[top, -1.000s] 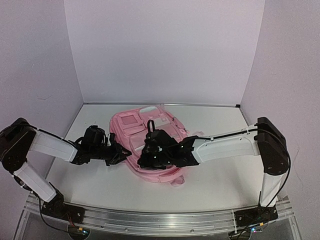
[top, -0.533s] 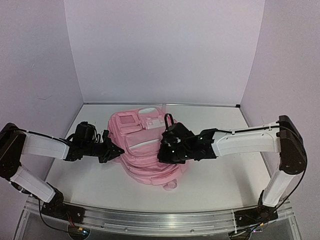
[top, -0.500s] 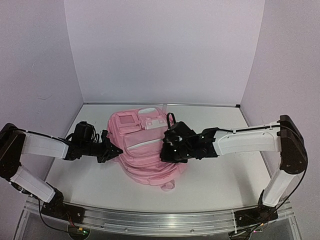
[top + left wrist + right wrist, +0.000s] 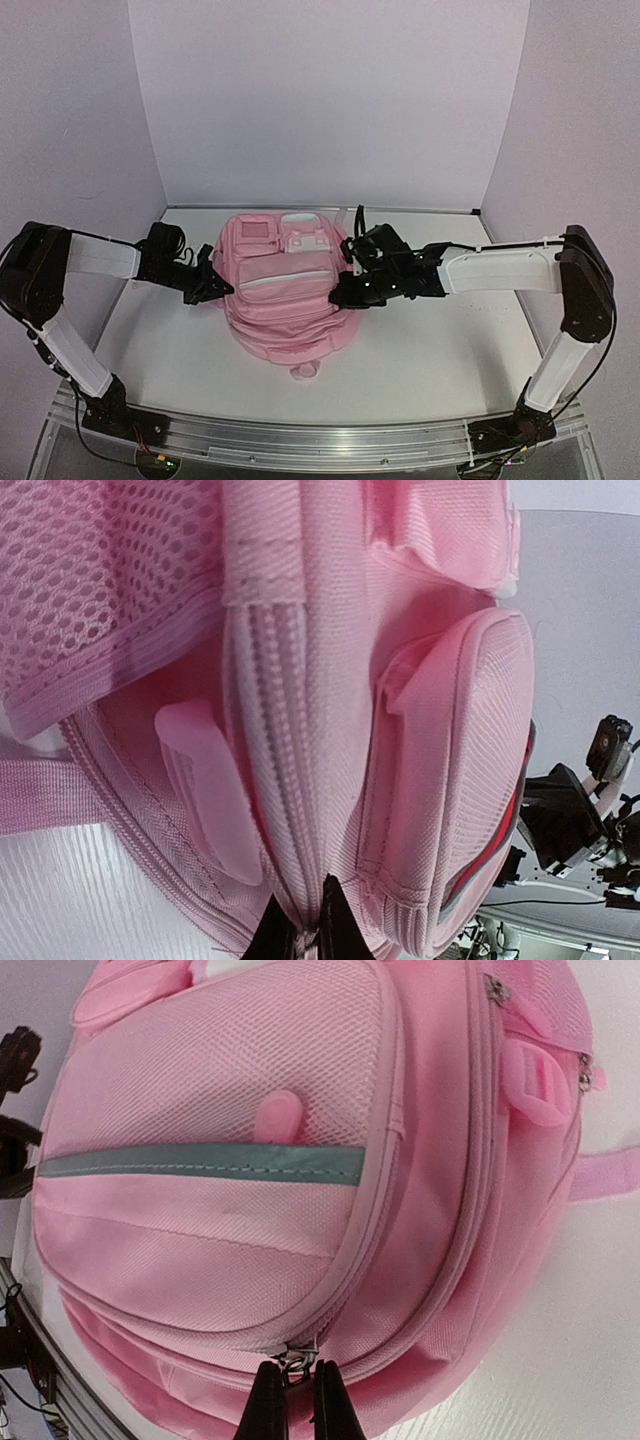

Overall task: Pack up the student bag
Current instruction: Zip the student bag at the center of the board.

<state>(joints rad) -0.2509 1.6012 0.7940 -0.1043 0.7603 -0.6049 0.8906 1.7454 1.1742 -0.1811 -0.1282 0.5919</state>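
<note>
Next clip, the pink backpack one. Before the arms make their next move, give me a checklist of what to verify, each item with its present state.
1. Grip of the right pincer on the zip pull: ok, shut on it.
2. Hold of the left pincer on the student bag: ok, pinching its side zip seam.
3. Bag lying on the table, front pockets up: ok.
4. A compartment open for packing: not ok, every zip in view looks closed.
5. Arms apart from each other, one at each side of the bag: ok.
</note>
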